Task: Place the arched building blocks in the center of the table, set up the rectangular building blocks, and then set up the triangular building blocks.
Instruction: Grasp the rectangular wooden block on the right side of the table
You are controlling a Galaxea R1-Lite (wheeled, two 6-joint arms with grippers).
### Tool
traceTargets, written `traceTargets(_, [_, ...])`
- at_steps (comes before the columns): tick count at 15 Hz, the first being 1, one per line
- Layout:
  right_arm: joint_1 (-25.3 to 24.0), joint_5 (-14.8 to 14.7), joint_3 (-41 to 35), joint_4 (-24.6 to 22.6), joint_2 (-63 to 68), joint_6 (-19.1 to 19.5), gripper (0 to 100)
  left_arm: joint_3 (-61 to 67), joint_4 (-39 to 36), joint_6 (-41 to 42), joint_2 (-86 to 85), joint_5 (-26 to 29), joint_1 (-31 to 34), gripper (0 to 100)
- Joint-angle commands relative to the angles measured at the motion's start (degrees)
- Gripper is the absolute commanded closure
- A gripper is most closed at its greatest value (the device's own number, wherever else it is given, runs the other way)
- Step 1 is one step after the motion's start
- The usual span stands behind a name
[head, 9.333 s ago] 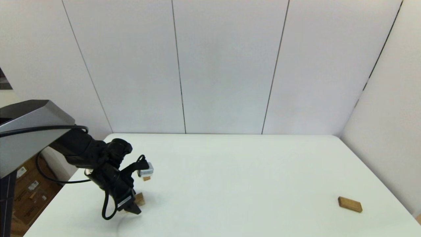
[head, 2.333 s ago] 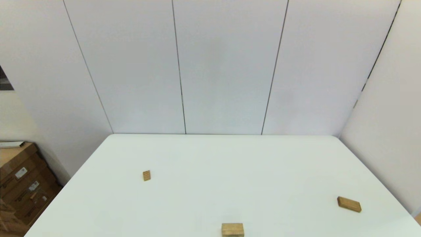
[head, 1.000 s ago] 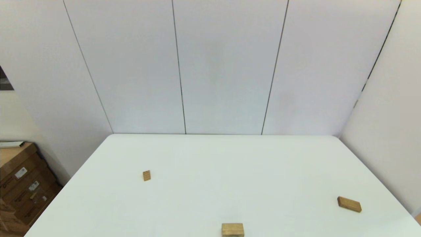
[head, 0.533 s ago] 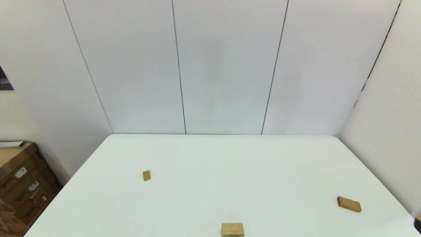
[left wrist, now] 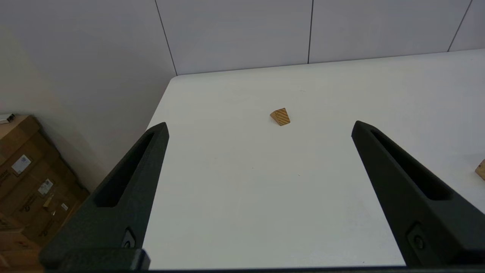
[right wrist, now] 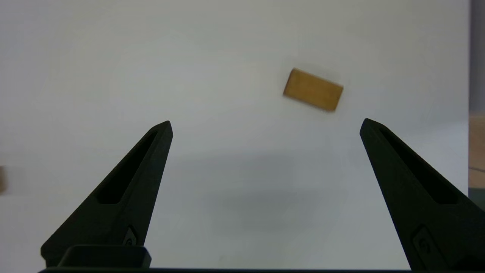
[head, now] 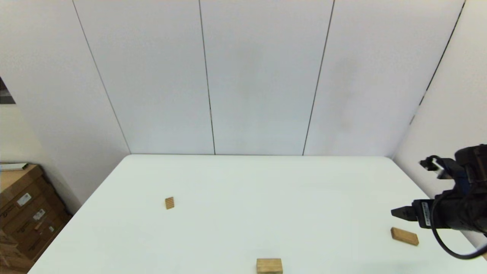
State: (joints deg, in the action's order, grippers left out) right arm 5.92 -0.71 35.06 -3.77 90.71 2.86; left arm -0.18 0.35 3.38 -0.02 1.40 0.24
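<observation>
Half a second ago only a dark sliver showed at the lower right corner of the head view; now the right gripper (head: 397, 212) has swung in from the right edge and hovers above the rectangular building blocks (head: 404, 236), which lie flat at the lower right of the table (head: 266, 190). In the same view the arched building blocks (head: 269, 265) sit at the bottom centre, partly cut by the frame edge, and the triangular building blocks (head: 169, 203) rest at the left of the tabletop, both where they were before; the left arm is out of this view. From the left wrist, the left gripper (left wrist: 259, 129) has its jaws wide apart over bare table, with the triangular wedge (left wrist: 280, 116) upper centre and well clear of it, so this arm looks parked. From the right wrist, the right gripper (right wrist: 265, 125) also has its jaws spread wide, and the brown slab (right wrist: 313, 89) lies skewed, upper right of centre and off the line between the fingers. A straight descent from here would likely miss or nudge the slab, since it is both off-centre and rotated; the thin slab could also slide on the smooth white top. Plain panelled walls enclose the table, and cardboard boxes (head: 23, 217) stand at the lower left.
</observation>
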Motion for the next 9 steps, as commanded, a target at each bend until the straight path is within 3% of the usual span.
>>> traceTargets(1, [10.95, 6.42, 10.47, -1.86, 22.32, 17.79, 0, 0.01, -0.09, -0.21, 0.11, -0.08, 0.02, 0])
traceTargets(5, [15.78, 6.95, 13.89, -1.15, 28.38, 31.41, 0, 0.01, -0.09, -1.36, 0.11, -0.44, 0.02, 0])
traceTargets(7, [16.84, 8.97, 14.16, -1.07, 29.17, 35.89, 0, 0.09, -0.09, -1.27, 0.11, -0.35, 0.02, 0])
traceTargets(9, [17.45, 9.06, 14.07, -0.19, 28.91, 41.61, 0, 0.01, -0.09, -1.0, 0.11, -0.26, 0.02, 0])
